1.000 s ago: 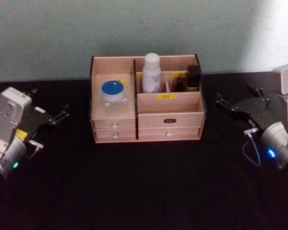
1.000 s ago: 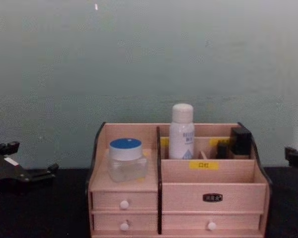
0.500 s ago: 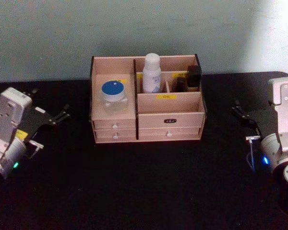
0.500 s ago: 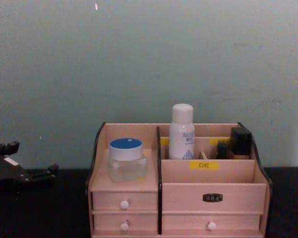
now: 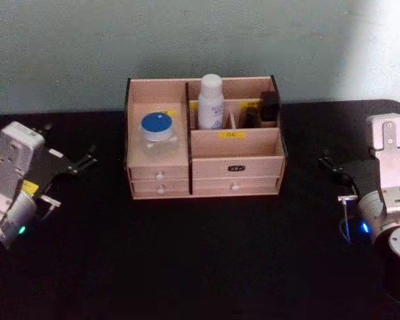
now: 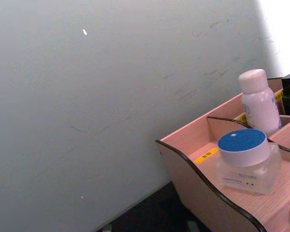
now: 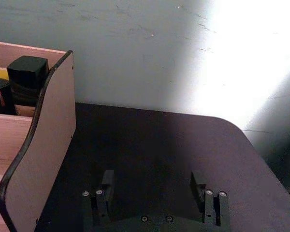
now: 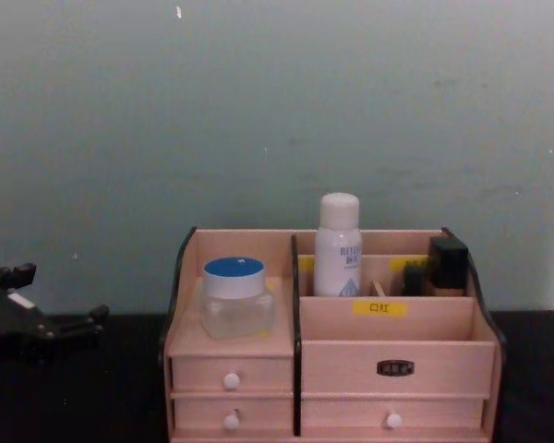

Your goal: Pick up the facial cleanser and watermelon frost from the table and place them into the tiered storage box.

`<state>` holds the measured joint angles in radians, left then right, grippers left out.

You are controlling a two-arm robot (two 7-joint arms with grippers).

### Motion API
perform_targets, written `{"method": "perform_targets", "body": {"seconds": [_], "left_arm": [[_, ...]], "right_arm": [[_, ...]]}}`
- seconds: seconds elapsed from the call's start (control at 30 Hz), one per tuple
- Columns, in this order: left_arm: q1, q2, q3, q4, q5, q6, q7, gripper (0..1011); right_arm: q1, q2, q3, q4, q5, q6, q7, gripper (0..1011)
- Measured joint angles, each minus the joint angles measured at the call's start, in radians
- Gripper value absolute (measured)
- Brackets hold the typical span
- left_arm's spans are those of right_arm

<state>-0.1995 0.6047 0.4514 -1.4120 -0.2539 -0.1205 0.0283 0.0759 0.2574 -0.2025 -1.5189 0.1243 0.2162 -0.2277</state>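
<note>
Bottle stood upright in organiser rear compartment, jar on left shelf; both judged light, rigid, smooth, best gripped mid-body; left gripper and right gripper shown open, empty, well apart

The yellow label on the tiered storage box reads 口红, while the facial cleanser print and the dark drawer plate are illegible.
</note>
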Motion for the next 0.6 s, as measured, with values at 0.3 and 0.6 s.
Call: {"method": "perform_targets", "body": {"seconds": [0.3, 0.6], "left_arm": [[0.0, 0.0, 0.0, 0.0, 0.0, 0.0, 0.0, 1001], [0.0, 0.0, 0.0, 0.0, 0.0, 0.0, 0.0, 1001]], "right_arm": [[-0.001, 0.001, -0.002, -0.002, -0.001, -0.001, -0.007, 1002], [-0.002, 0.001, -0.003, -0.003, -0.002, -0.003, -0.011, 1002]]}}
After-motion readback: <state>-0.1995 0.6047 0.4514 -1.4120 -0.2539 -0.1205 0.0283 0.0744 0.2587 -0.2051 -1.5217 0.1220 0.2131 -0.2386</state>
